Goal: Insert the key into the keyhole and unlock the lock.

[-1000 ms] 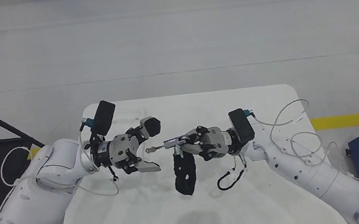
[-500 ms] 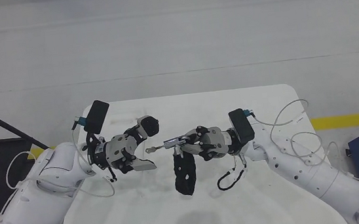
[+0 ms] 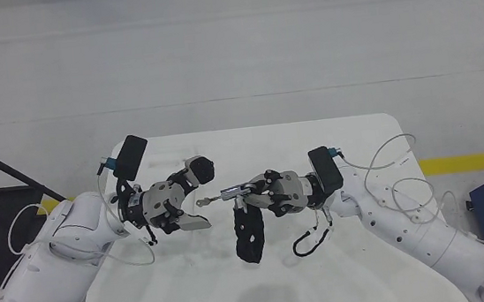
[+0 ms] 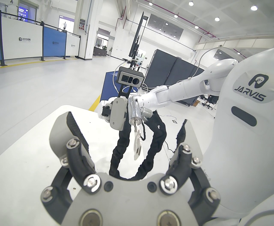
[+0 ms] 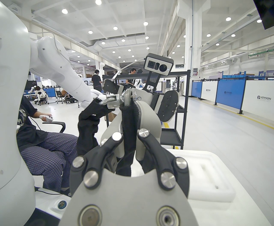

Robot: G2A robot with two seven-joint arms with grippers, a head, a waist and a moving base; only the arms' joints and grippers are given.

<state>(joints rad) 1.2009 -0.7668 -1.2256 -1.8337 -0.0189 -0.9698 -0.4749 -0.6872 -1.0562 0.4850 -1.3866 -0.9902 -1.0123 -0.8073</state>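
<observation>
Lock, key at end, in right tool

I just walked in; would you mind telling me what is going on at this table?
The right tool is shut on a cable lock, holding it above the white table with its black loop hanging down. A key appears to be in the keyhole already, its head pointing at the left tool, which is open and empty, facing it.
</observation>
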